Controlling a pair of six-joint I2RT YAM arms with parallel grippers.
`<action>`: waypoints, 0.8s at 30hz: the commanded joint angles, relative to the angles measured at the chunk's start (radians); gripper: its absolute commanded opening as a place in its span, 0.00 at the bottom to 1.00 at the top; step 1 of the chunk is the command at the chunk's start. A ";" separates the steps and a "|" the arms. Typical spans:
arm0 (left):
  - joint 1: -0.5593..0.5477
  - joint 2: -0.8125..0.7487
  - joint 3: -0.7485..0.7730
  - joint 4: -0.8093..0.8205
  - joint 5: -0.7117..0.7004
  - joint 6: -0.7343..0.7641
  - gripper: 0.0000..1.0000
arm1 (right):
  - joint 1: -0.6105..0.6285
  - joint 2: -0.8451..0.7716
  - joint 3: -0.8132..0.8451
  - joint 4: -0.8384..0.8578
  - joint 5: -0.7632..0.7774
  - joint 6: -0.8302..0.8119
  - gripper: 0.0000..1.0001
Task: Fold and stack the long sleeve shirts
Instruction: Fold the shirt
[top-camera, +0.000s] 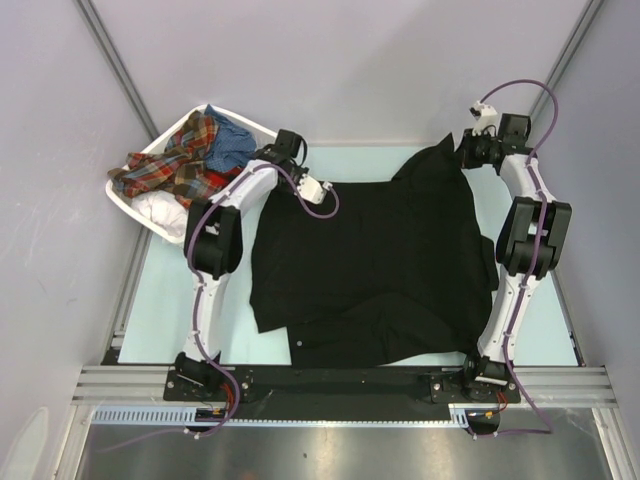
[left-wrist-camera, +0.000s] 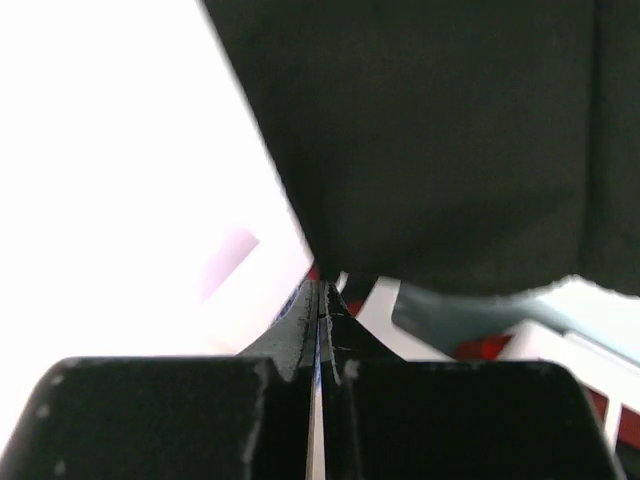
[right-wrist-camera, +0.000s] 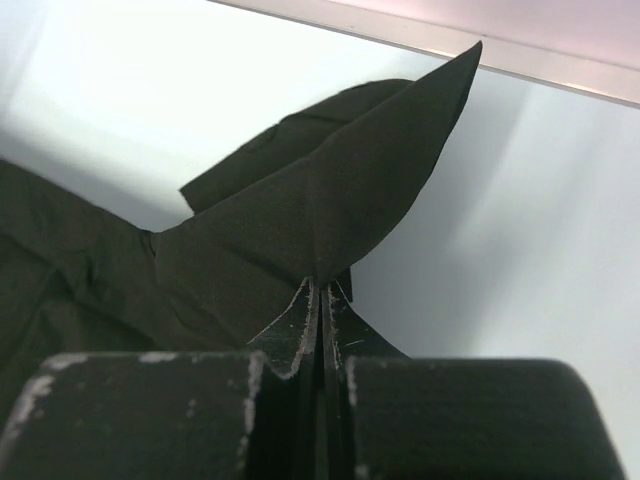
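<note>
Black shirt (top-camera: 380, 250): spread out on the table (top-camera: 165, 300), in the middle, between both arms.
Left gripper (left-wrist-camera: 320, 292): fingers shut tight, pinching the shirt's far left edge, just beside the basket (top-camera: 120, 197).
Right gripper (right-wrist-camera: 320, 287): fingers shut tight, pinching the far right corner, lifted to a point.
Basket: far left, with plaid shirt (top-camera: 178, 165), blue shirt (top-camera: 233, 141) and white cloth (top-camera: 160, 208) heaped inside.

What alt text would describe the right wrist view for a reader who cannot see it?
The shut right end effector pinches a corner of the large plain black cloth shirt, which stands in a peak over the pale tabletop. More of the shirt lies rumpled at left.
</note>
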 joint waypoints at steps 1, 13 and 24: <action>0.001 -0.122 -0.087 0.041 -0.020 -0.026 0.00 | -0.008 -0.121 -0.022 0.008 -0.055 -0.037 0.00; -0.013 -0.273 -0.323 0.090 -0.031 -0.077 0.00 | -0.025 -0.285 -0.215 -0.074 -0.109 -0.138 0.00; -0.021 -0.063 0.008 -0.028 0.067 -0.123 0.83 | -0.017 -0.354 -0.338 -0.185 -0.171 -0.247 0.00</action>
